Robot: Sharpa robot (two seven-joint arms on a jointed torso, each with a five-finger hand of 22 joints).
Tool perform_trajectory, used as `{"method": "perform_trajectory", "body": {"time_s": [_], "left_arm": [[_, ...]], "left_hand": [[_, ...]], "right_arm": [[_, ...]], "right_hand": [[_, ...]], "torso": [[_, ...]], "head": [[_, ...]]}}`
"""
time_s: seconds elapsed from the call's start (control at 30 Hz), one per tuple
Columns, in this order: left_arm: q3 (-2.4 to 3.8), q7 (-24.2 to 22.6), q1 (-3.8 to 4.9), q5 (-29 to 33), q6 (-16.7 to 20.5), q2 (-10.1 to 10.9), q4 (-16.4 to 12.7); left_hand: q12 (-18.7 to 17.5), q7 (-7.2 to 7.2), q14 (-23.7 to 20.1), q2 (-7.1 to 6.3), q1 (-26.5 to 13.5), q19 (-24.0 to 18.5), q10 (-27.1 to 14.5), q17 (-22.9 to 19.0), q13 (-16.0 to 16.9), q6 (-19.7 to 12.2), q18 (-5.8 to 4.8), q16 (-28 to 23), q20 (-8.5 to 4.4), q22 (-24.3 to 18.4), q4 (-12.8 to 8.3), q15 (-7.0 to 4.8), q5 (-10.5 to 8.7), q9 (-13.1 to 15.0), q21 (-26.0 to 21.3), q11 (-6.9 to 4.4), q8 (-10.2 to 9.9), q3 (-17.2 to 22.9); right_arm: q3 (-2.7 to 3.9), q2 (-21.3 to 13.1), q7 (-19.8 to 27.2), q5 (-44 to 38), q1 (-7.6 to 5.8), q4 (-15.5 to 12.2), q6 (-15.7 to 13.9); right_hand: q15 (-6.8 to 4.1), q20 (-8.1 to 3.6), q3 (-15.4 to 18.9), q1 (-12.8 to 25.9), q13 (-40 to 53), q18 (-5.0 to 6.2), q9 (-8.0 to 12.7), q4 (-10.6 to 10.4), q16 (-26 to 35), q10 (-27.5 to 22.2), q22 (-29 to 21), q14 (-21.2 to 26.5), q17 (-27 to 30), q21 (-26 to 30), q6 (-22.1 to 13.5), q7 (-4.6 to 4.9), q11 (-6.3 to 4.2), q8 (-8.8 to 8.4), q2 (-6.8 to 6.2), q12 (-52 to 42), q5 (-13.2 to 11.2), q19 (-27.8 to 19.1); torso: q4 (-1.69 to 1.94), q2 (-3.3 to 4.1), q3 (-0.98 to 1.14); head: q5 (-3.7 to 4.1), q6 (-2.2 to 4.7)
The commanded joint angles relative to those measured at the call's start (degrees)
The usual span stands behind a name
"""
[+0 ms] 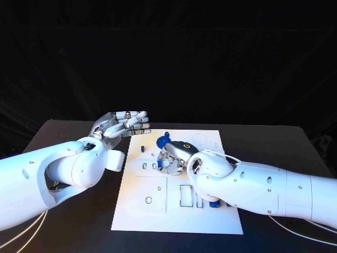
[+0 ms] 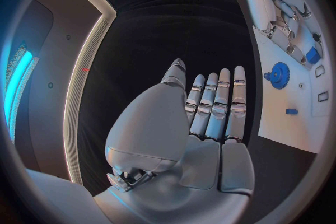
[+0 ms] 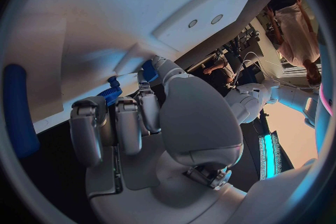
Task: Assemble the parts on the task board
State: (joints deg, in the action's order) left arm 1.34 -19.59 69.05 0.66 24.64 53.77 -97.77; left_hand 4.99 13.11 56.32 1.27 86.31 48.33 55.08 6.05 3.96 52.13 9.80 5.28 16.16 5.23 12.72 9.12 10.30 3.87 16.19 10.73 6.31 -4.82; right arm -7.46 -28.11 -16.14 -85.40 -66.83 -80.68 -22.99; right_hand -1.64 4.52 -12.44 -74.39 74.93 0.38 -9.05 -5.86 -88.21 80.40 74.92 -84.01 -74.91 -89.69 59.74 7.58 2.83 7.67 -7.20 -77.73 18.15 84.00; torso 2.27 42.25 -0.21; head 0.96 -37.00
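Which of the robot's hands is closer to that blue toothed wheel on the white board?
Right. The right hand hovers over the task board right beside the blue gear. The left hand hovers off the board's far left corner, farther away.

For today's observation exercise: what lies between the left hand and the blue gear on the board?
Head view: the left hand hovers by the board's far left corner. Between it and the blue gear lies bare white board; a small blue part sits just nearer the robot.
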Motion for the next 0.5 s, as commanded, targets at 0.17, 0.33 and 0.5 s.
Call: {"method": "perform_trajectory", "body": {"time_s": [0.17,0.33,0.5], "left_arm": [[0.04,-0.21,0.05,0.09,-0.96,-0.04,-0.14],[0.04,-0.20,0.05,0.09,-0.95,-0.04,-0.11],[0.04,-0.16,0.05,0.09,-0.96,-0.02,-0.06]], "left_hand": [[-0.15,0.44,-0.11,-0.01,0.54,0.24,-0.10,0.09,-0.07,-0.36,0.76,-0.22,-0.05,-0.10,-0.28,0.06,-0.26,-0.05,-0.26,0.37,-0.29,0.00],[-0.15,0.44,-0.11,-0.01,0.54,0.24,-0.10,0.09,-0.07,-0.36,0.76,-0.22,-0.05,-0.10,-0.28,0.06,-0.26,-0.05,-0.26,0.37,-0.29,0.00],[-0.15,0.44,-0.11,-0.01,0.54,0.24,-0.10,0.09,-0.07,-0.36,0.76,-0.22,-0.05,-0.10,-0.28,0.06,-0.26,-0.05,-0.26,0.37,-0.29,0.00]], "right_arm": [[-0.18,-0.11,-0.29,-0.39,0.22,-0.13,0.88],[-0.18,-0.26,0.10,-0.49,0.22,-0.49,-0.36],[-0.18,-0.62,0.77,-0.38,0.22,-0.92,-3.66]], "right_hand": [[0.80,0.80,2.08,2.10,1.92,-0.34,0.22,-0.95,0.40,-1.08,15.00,-5.05,-11.36,-0.19,-1.92,0.37,0.40,-1.03,-1.65,0.83,-1.85,5.91],[1.16,1.14,4.20,2.63,1.34,-0.25,0.41,-1.50,0.50,-1.86,14.79,-5.01,-11.22,0.12,-3.41,0.79,0.82,-1.70,-2.22,1.41,-3.59,5.67],[1.45,1.42,6.09,2.21,0.69,-0.15,0.56,-2.16,0.71,-2.64,14.58,-4.92,-10.91,0.45,-4.51,1.16,1.15,-2.15,-2.15,2.04,-4.20,5.43]], "torso": [[0.02,0.00,0.00],[0.00,-0.01,-0.01],[0.01,0.01,0.00]], "head": [[0.02,0.13],[0.02,0.15],[0.00,0.19]]}}
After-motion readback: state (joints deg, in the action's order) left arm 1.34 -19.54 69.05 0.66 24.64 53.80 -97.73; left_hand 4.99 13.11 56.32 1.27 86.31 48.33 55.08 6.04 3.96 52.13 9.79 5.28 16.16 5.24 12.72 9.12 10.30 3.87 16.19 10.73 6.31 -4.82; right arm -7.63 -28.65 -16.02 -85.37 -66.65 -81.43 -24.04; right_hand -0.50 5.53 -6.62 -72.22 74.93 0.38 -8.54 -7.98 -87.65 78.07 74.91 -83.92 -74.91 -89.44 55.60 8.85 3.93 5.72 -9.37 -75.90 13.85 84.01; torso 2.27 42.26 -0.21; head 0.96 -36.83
